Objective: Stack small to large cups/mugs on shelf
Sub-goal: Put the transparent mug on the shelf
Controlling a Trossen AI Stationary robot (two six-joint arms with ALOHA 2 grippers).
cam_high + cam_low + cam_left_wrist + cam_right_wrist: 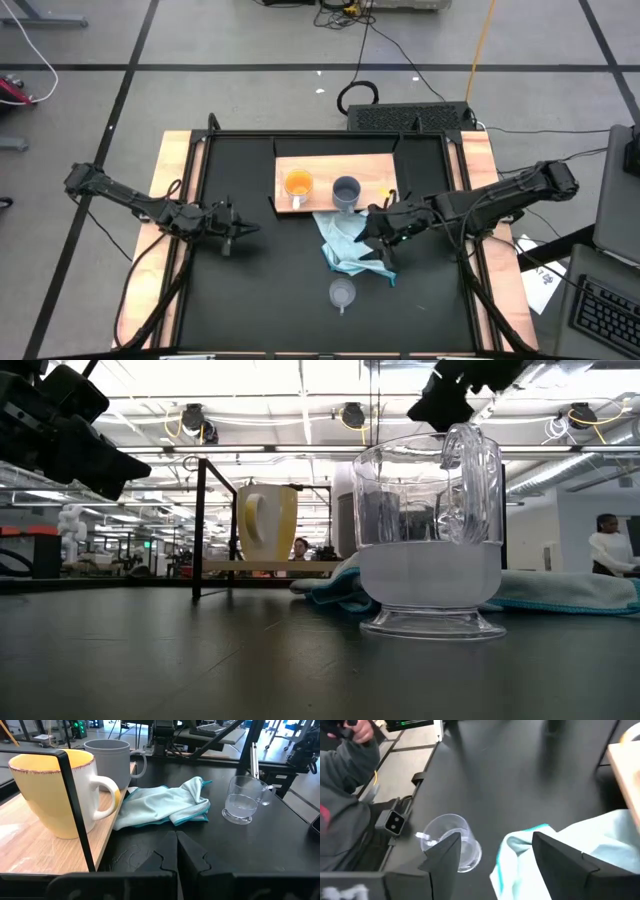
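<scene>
Three cups in all: orange mug [298,184] and grey mug [346,191] upright side by side on the wooden shelf [375,170], one glass cup [342,293] alone on the black table [250,290], near its front edge. One blue cloth [345,248] crumpled between shelf and glass. Right gripper [378,232] reaching in over the cloth, fingers spread wide, empty. Left gripper [243,232] hovering low at table's left, fingers pressed together, holding nothing.
</scene>
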